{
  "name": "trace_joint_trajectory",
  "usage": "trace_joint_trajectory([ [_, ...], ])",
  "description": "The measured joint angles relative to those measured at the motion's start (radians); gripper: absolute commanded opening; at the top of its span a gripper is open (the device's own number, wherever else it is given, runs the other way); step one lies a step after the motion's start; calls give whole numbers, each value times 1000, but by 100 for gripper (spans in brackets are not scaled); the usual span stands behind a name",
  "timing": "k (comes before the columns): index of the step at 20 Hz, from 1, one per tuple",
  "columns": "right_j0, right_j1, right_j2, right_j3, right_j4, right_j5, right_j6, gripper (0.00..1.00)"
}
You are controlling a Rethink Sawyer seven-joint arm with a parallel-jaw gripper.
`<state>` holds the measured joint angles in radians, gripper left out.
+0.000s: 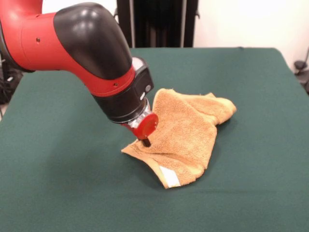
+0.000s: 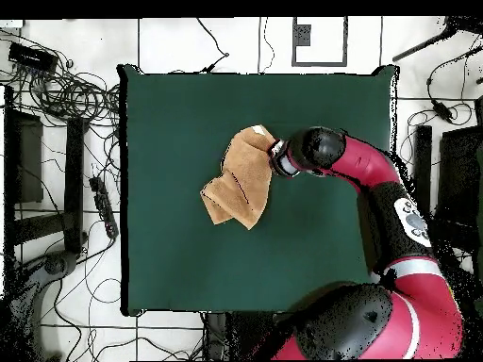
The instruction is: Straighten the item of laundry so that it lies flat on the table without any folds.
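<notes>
Arm bent low, claw (image 1: 146,142) tip pointing down (fingers unclear).

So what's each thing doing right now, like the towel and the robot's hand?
towel: crumpled, folded over itself, not flat, white label showing at the near corner.
gripper: down on the towel's edge; open or shut can't be seen.
table: covered in green cloth, towel lying near its middle.

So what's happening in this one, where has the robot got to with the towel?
The Sawyer arm's hand is down on the near-left part of the orange-tan towel, its tip against the cloth. The towel is bunched and folded over itself, white label showing at one corner, so it is not yet flat on the green table. Whether the hand is pinching cloth or just pressing can't be made out.
</notes>
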<state>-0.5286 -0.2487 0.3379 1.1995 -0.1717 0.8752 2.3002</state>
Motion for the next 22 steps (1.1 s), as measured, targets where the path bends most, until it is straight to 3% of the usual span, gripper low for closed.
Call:
trace_joint_trajectory([
  [4, -49, -6, 63, 3, -71, 0, -67, 0],
  [6, -107, -3, 123, 2, -147, 1, -194, 0],
  [9, -141, -2, 154, 2, -182, 0, -289, 0],
  [10, -169, -2, 176, 2, -207, 0, -381, 0],
  [15, -217, 7, 208, -1, -224, 0, -547, 0],
  [22, -193, -7, 193, -1, -243, 0, -584, 0],
])
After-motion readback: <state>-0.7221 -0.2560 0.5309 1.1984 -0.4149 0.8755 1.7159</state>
